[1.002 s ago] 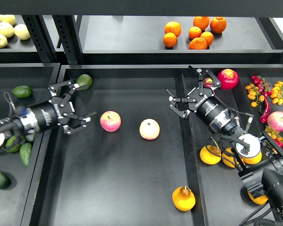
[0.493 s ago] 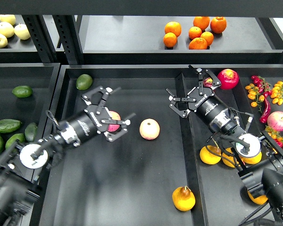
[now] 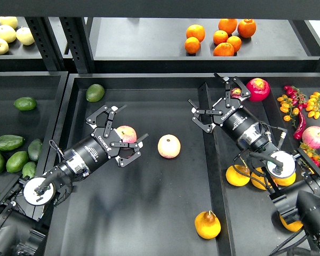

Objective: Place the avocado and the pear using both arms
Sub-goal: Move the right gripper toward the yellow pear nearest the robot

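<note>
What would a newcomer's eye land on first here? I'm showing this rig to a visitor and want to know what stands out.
Two black arms reach into the middle tray: the left gripper spread open around a pink-and-yellow apple, the right gripper open by the tray's right wall. Next comes the orange-yellow pear alone at the tray's near edge. Bright oranges cluster on the back shelf.

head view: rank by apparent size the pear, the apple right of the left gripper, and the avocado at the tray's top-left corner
1. pear, largest, though it is nearest the camera, which may flatter it.
2. apple.
3. avocado, smallest; it lies farthest back.
</note>
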{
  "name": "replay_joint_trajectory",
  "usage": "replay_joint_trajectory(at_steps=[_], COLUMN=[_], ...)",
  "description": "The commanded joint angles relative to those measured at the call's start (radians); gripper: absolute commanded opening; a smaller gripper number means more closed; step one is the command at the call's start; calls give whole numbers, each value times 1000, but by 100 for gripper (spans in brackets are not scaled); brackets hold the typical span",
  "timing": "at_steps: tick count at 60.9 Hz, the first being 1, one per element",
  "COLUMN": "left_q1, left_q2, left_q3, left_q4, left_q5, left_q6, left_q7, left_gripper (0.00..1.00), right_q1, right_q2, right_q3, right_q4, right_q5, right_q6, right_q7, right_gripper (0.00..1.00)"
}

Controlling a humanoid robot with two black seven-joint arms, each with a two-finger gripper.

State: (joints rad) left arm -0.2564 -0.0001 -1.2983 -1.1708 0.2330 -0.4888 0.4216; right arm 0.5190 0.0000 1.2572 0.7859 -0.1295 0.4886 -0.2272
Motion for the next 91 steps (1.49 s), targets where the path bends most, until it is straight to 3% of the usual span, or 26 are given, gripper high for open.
replay_joint_trajectory(at_steps=[1, 11, 17, 23, 25, 33, 64, 91], left_q1=[2, 2, 2, 2, 2, 2, 12, 16], left_q2=[0, 0, 0, 0, 0, 0, 0, 0], left_q3=[8, 14, 17, 16, 16, 17, 16, 17], left_q4=[6, 11, 11, 11, 16, 33, 31, 33], left_q5=[-3, -3, -4, -4, -4, -4, -4, -4], left_q6=[0, 0, 0, 0, 0, 0, 0, 0], left_q7=[0, 0, 0, 0, 0, 0, -1, -1], left_gripper=[98, 99, 99, 99, 99, 99, 99, 99], right_q1=[7, 26, 36, 50, 62, 79, 118, 115], right_q2=[0, 0, 0, -84, -156, -248, -569, -643], right_q3=[-9, -53, -123, -176, -208, -257, -556, -785], right_q4=[30, 79, 118, 156, 185, 214, 371, 354], right_q5=[-1, -4, -1, 4, 8, 13, 214, 146], right_q6=[0, 0, 0, 0, 0, 0, 0, 0], right_q7=[-46, -125, -147, -169, -205, -261, -261, -261], right_gripper=[99, 99, 99, 99, 99, 98, 98, 98])
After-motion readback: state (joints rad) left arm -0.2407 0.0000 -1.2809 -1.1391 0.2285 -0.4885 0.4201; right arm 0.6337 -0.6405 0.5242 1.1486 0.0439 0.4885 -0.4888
